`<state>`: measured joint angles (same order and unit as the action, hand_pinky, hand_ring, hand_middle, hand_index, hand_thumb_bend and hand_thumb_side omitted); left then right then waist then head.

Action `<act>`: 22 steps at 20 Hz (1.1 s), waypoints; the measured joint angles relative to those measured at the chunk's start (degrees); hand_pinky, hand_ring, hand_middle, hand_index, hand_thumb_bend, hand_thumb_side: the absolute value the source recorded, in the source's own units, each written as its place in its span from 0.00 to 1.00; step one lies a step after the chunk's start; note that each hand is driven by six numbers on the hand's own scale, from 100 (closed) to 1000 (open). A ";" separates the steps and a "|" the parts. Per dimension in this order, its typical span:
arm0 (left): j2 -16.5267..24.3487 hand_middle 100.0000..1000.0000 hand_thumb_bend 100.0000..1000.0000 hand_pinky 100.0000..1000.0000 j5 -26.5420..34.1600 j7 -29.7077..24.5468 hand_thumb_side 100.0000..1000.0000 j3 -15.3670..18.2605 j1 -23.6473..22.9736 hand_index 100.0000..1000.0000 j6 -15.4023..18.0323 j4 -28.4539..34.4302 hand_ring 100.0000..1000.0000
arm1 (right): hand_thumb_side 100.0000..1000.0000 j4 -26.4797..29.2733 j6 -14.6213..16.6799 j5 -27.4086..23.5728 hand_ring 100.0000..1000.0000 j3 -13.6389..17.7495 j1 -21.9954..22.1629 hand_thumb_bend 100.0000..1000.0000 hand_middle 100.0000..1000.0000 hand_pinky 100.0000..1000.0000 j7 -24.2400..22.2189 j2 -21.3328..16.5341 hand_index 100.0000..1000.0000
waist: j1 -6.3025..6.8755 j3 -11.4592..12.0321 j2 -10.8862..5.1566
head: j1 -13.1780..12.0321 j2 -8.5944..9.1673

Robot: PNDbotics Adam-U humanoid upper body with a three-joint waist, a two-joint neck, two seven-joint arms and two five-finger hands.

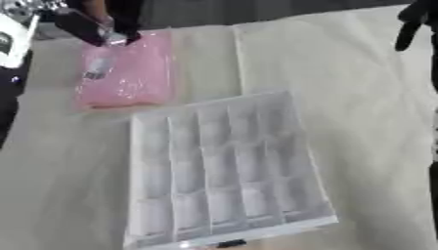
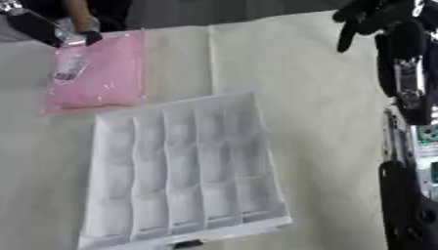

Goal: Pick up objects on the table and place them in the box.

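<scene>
A pink bag (image 1: 124, 68) with a white label lies flat at the table's far left. In the middle of the table lies a clear plastic box (image 1: 218, 168), split into several compartments in which I see nothing. My left hand (image 1: 113, 37) is blurred and sits at the bag's far edge, at the end of a dark arm coming from the upper left corner. A person's forearm (image 2: 77, 14) comes down to that same edge. My right hand (image 2: 368, 19) hangs open over the far right of the table, its black fingers holding nothing.
A pale cloth (image 1: 359, 107) covers the table, with a fold line running down from the far edge. My right arm (image 2: 406, 73), black with silver parts, fills the right border. A white part of my left arm shows at the far left.
</scene>
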<state>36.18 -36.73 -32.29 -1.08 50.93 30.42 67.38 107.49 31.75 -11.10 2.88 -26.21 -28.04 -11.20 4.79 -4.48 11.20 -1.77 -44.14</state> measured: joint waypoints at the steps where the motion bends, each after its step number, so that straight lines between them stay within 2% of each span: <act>1: 0.14 0.89 0.36 0.80 -1.21 -0.55 0.41 0.00 -0.24 0.96 -0.55 -0.07 0.84 | 0.58 0.00 0.02 0.00 0.55 0.00 0.00 0.00 0.78 0.26 0.00 -0.01 0.54 | -0.01 0.00 0.00 | 0.01 0.00; 3: 0.35 0.90 0.39 0.80 -4.03 -2.05 0.43 -0.02 -0.67 0.96 -2.05 -0.22 0.84 | 0.58 0.00 0.04 0.00 0.55 0.00 0.00 0.00 0.78 0.26 -0.02 -0.01 0.54 | -0.03 0.00 0.00 | 0.08 0.00; 4: 0.47 0.91 0.54 0.79 -5.34 -2.91 0.44 -0.04 -0.80 0.97 -2.91 -0.36 0.85 | 0.58 0.00 0.05 0.00 0.55 0.00 -0.01 0.00 0.78 0.26 -0.02 -0.01 0.54 | -0.03 -0.01 0.01 | 0.16 0.00; 5: 0.55 0.91 0.56 0.79 -6.56 -3.81 0.44 -0.04 -0.94 0.97 -3.81 -0.61 0.85 | 0.58 0.00 0.07 0.00 0.55 0.00 -0.01 0.00 0.78 0.26 -0.04 -0.01 0.54 | -0.03 -0.01 0.01 | 0.20 0.00; 6: 0.55 0.92 0.69 0.79 -7.76 -4.69 0.44 -0.05 -1.05 0.97 -4.69 -0.91 0.85 | 0.58 0.00 0.10 0.00 0.55 0.00 -0.01 0.00 0.78 0.26 -0.08 -0.01 0.54 | -0.03 -0.01 0.02 | 0.20 0.00; 8: 0.56 0.92 0.71 0.79 -9.74 -6.33 0.44 -0.06 -1.06 0.96 -6.32 -1.64 0.85 | 0.58 0.00 0.16 0.00 0.55 0.00 -0.01 0.00 0.78 0.25 -0.14 -0.01 0.54 | -0.03 -0.01 0.03 | 0.22 0.00; 12: 0.56 0.92 0.69 0.78 -12.50 -8.53 0.46 -0.04 -1.39 0.96 -8.52 -2.90 0.85 | 0.58 -0.01 0.19 0.00 0.55 0.00 -0.02 0.00 0.78 0.25 -0.17 -0.02 0.54 | 0.01 -0.01 0.19 | 0.24 0.00; 17: 0.59 0.92 0.66 0.78 -14.60 -9.64 0.50 0.00 -2.31 0.96 -9.62 -4.75 0.85 | 0.58 -0.01 0.21 0.00 0.55 0.00 -0.03 0.00 0.78 0.25 -0.18 -0.06 0.54 | 0.08 -0.06 0.25 | 0.31 0.00; 18: 0.59 0.92 0.61 0.77 -14.83 -9.73 0.52 0.00 -2.55 0.95 -9.71 -5.16 0.84 | 0.58 -0.01 0.21 0.00 0.55 0.00 -0.03 0.00 0.78 0.25 -0.18 -0.06 0.54 | 0.08 -0.08 0.26 | 0.32 0.00; 19: 0.59 0.92 0.63 0.78 -15.08 -9.79 0.52 0.00 -2.65 0.96 -9.76 -5.62 0.84 | 0.58 -0.01 0.21 0.00 0.55 0.00 -0.03 0.00 0.78 0.25 -0.19 -0.06 0.54 | 0.09 -0.08 0.28 | 0.32 0.00; 20: 0.59 0.91 0.58 0.76 -15.19 -9.83 0.55 0.00 -2.73 0.95 -9.81 -6.01 0.83 | 0.58 -0.01 0.21 0.00 0.55 0.00 -0.04 0.00 0.78 0.25 -0.19 -0.07 0.54 | 0.10 -0.08 0.31 | 0.32 0.00; 22: 0.59 0.91 0.57 0.75 -15.28 -9.93 0.56 -0.01 -3.05 0.95 -9.77 -6.67 0.83 | 0.58 -0.01 0.22 0.00 0.55 0.00 -0.04 0.00 0.78 0.25 -0.22 -0.07 0.54 | 0.16 -0.08 0.40 | 0.33 0.00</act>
<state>36.78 -52.01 -42.21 -1.08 47.89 20.65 60.71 107.48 31.97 -11.10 2.89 -26.25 -28.25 -11.27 4.96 -4.56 11.60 -1.44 -44.14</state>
